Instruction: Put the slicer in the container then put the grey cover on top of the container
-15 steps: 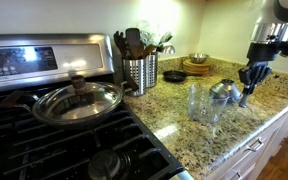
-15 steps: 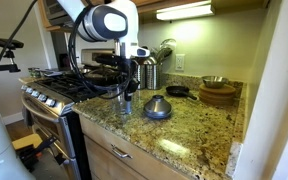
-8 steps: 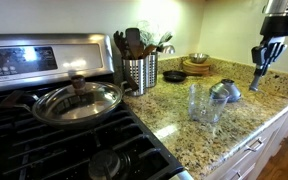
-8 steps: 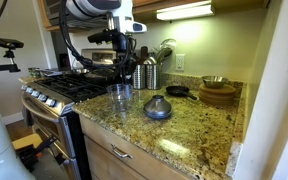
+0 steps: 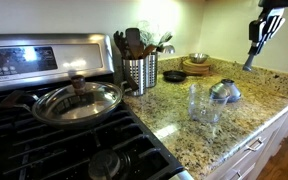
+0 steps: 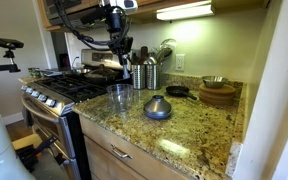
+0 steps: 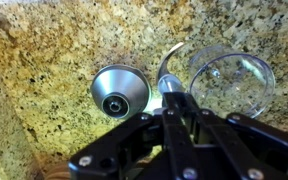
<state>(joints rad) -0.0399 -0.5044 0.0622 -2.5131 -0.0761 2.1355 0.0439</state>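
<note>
A kitchen with cream walls. A speckled granite tabletop (image 5: pixel 169 108) runs beside a black gas stove (image 5: pixel 44 135), where a lidded pan rests on the grates. A ribbed steel utensil holder (image 5: pixel 139 72) stands at the back of the tabletop.

The robot's hand (image 5: pixel 254 42) now hangs high above the tabletop, well clear of everything on it. A second ago it was low, just beside the cover; half a second ago it was partway up. So it has risen straight off the surface. In the wrist view the hand (image 7: pixel 179 110) looks down from above, and its jaws appear closed on the slicer (image 7: pixel 167 72), a thin curved metal piece that sticks out below them. In an exterior view the slicer (image 5: pixel 248 58) shows as a slim strip that dangles under the hand.

The clear container (image 5: pixel 202 102) stands empty and upright near the front edge. The grey cover (image 5: pixel 224 92) sits on the tabletop just beside it and has not moved.

The lift suggests that the pickup is done. Next, it seems, the slicer has to go over the container's open mouth (image 7: pixel 231 82) and down into it. The cover (image 7: pixel 119 92) comes after that.
</note>
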